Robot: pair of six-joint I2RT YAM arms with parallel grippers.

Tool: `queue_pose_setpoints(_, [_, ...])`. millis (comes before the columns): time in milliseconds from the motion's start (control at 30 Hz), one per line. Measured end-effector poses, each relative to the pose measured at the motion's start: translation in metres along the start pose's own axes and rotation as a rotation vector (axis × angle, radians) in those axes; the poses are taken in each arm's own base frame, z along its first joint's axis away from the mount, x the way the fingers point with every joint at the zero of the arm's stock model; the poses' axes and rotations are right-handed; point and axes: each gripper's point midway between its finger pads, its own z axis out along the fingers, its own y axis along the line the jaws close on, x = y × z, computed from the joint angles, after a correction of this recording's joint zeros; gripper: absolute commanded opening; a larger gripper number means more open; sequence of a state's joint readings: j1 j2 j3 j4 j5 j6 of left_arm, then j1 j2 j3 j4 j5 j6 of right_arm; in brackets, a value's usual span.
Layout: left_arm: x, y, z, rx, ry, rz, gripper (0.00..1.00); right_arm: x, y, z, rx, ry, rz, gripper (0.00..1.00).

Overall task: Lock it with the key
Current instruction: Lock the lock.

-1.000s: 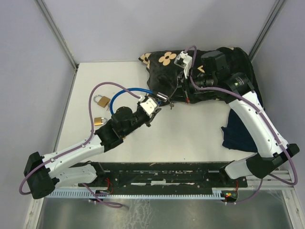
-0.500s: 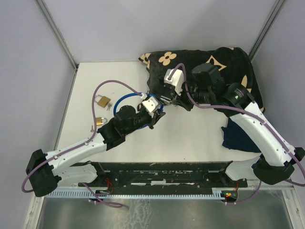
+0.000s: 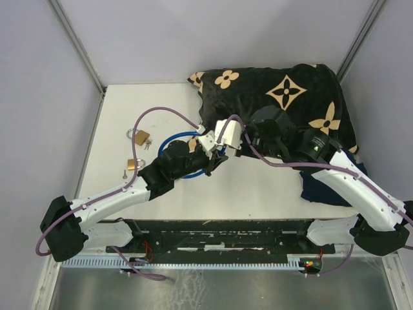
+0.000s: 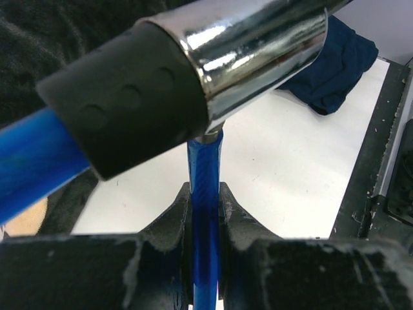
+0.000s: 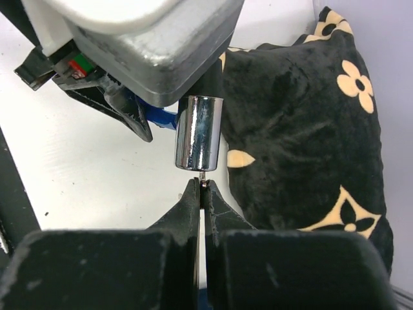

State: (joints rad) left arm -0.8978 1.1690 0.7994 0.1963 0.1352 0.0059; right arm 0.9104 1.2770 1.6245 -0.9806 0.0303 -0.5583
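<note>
White table [image 3: 258, 194], black patterned blanket [image 3: 277, 97] far right, navy cloth [image 3: 322, 187] right edge, far brass padlock [image 3: 137, 136], near brass padlock [image 3: 134, 164] at left, possibly a small key [image 3: 124, 173] beside.

A robotics lab test cell: white table [image 3: 258, 187] beneath the fingers [image 5: 184, 216], plain grey panels [image 3: 193, 39] on aluminium posts [image 3: 76, 40] walling it beyond them.

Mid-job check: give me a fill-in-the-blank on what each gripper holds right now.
The left gripper is shut on the ____ cable.
The right gripper is shut on the ____, which meets the lock cylinder at its end.
____ brass padlocks lie on the table.
Missing: blue; key; two.
</note>
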Motion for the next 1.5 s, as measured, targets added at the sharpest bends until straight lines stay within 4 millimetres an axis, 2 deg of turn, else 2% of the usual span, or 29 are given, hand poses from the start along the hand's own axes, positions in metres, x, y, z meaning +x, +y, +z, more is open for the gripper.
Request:
queue_pose_setpoints(167, [-0.003, -0.001, 0.000, 0.016, -0.012, -0.005, 0.03, 0.000, -0.003, -0.003, 0.015, -0.005, -0.036, 0.19])
queue_pose_setpoints(467, [-0.008, -0.002, 0.001, 0.024, -0.032, -0.007, 0.03, 0.001, -0.005, -0.006, 0.026, -0.001, -0.039, 0.39])
queue_pose_setpoints(633, [-0.010, -0.001, 0.001, 0.022, -0.038, -0.006, 0.03, -0.001, -0.013, -0.019, 0.031, -0.016, 0.016, 0.48])
queue_pose_setpoints(800, [-0.010, 0.000, 0.000, 0.020, -0.040, -0.007, 0.03, -0.009, -0.030, -0.044, 0.068, -0.084, 0.119, 0.48])
queue_pose_setpoints(967, [-0.015, -0.003, -0.002, 0.035, -0.052, -0.007, 0.03, -0.010, -0.031, -0.059, 0.039, -0.159, 0.250, 0.46])
queue_pose_setpoints(1300, [-0.025, -0.009, -0.008, 0.059, -0.083, -0.023, 0.03, -0.006, -0.007, -0.023, -0.166, -0.182, 0.419, 0.38])
queue_pose_setpoints(1400, [-0.025, -0.010, -0.008, 0.065, -0.083, -0.024, 0.03, -0.010, -0.004, -0.020, -0.196, -0.196, 0.435, 0.31])
queue_pose_setpoints(1500, [-0.025, -0.010, -0.008, 0.066, -0.083, -0.024, 0.03, -0.013, -0.002, -0.020, -0.209, -0.209, 0.440, 0.20])
